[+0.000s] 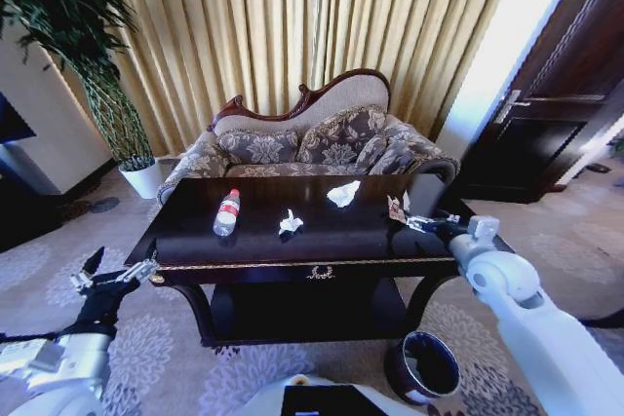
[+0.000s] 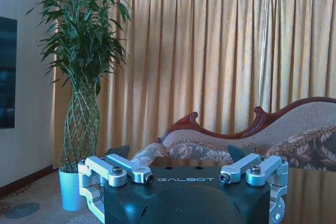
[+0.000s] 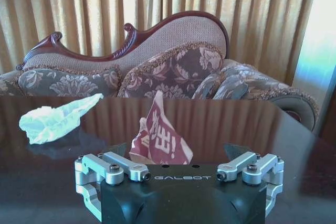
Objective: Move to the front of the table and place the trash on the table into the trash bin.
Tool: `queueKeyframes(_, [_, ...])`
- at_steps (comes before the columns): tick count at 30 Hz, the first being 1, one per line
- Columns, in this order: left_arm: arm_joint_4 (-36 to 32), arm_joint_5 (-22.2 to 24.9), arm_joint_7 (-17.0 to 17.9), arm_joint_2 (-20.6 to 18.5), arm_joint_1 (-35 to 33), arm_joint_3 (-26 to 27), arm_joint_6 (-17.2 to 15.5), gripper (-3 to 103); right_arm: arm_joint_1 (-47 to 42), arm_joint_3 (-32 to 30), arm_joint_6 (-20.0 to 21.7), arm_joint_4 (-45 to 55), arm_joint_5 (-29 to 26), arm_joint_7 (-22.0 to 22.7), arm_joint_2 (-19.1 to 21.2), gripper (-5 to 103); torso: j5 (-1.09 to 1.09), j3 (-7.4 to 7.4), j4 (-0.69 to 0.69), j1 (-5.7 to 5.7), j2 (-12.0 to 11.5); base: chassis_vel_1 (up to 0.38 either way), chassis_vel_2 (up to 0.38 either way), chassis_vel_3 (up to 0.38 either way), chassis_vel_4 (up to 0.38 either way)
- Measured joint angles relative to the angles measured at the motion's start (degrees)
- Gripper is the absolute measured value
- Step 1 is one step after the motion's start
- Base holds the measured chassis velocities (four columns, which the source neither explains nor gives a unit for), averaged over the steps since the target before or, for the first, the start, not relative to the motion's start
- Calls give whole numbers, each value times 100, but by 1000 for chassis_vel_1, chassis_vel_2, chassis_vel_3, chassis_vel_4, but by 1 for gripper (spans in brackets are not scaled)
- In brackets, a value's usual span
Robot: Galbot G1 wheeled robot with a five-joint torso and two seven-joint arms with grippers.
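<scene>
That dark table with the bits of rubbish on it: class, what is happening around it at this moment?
A two-armed robot stands at the front of the table. Its right gripper is open at the table's right end, around a red-and-white wrapper. The left gripper hangs open off the table's left corner. A plastic bottle and two crumpled tissues lie on top. The bin sits on the floor at the front right.

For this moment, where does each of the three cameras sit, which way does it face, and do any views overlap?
Head view: up on the robot, looking forward and down at the table, the sofa behind it and the trash bin; both arms show, the left gripper off the table's corner.
Left wrist view: behind the left gripper, facing plant, curtains and sofa.
Right wrist view: behind the right gripper, low over the table, facing a red wrapper and crumpled tissue.
Shared: all show the sofa; head and right wrist views share wrapper and tissue.
</scene>
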State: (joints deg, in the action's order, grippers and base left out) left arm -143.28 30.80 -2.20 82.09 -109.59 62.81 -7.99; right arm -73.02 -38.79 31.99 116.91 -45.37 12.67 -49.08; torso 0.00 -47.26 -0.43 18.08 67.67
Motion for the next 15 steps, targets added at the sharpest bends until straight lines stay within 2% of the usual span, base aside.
queueKeyframes(15, [1, -35, -5, -3, 6, 13, 61, 100, 465, 549, -12, -531, 346, 56, -101, 100, 0, 0, 0, 0, 0, 0, 0, 0, 0])
